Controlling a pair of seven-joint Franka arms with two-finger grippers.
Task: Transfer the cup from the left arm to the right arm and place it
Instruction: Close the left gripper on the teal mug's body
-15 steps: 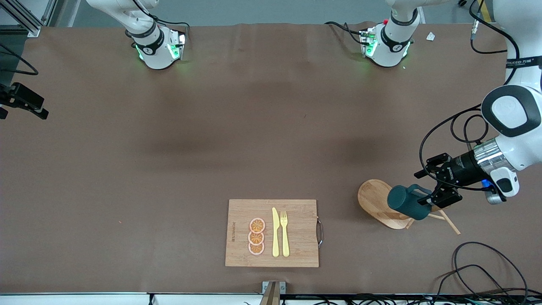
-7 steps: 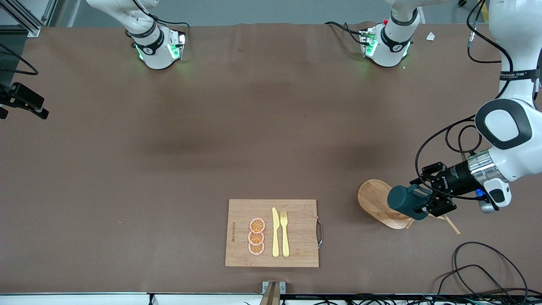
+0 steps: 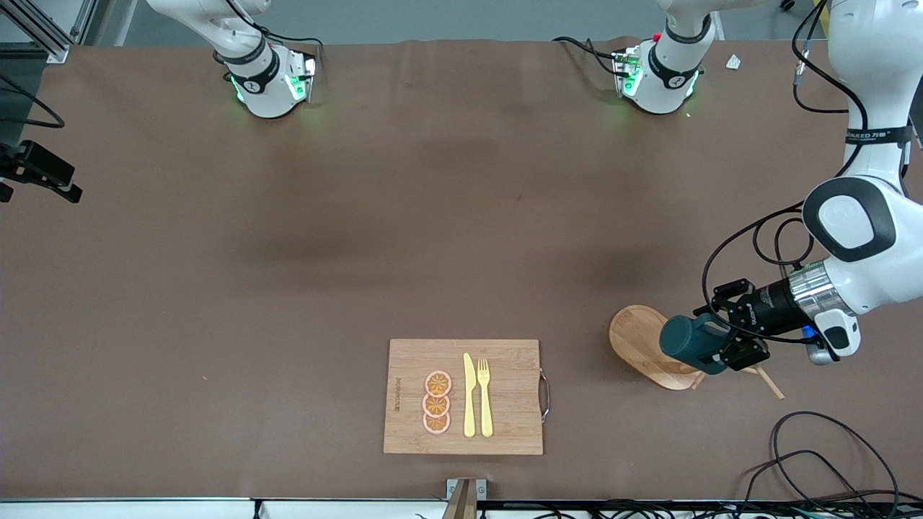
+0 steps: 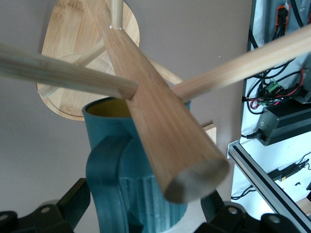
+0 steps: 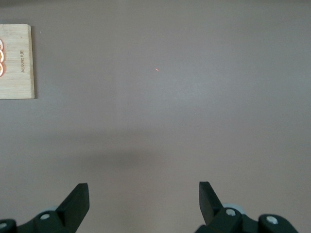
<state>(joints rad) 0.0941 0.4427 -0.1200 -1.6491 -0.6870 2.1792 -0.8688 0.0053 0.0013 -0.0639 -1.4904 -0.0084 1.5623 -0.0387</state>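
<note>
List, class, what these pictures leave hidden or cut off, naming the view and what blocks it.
- Cup: base cut off by the left wrist view's edge; the rack's post covers part of its rim.
- Left gripper: fingers hide part of the cup in the front view.
- Right gripper: partly cut off by the front view's left edge; only its open fingers show in the right wrist view.

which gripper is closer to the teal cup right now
Left. The left gripper sits open around the cup on the peg rack; the right gripper waits open over bare table.
</note>
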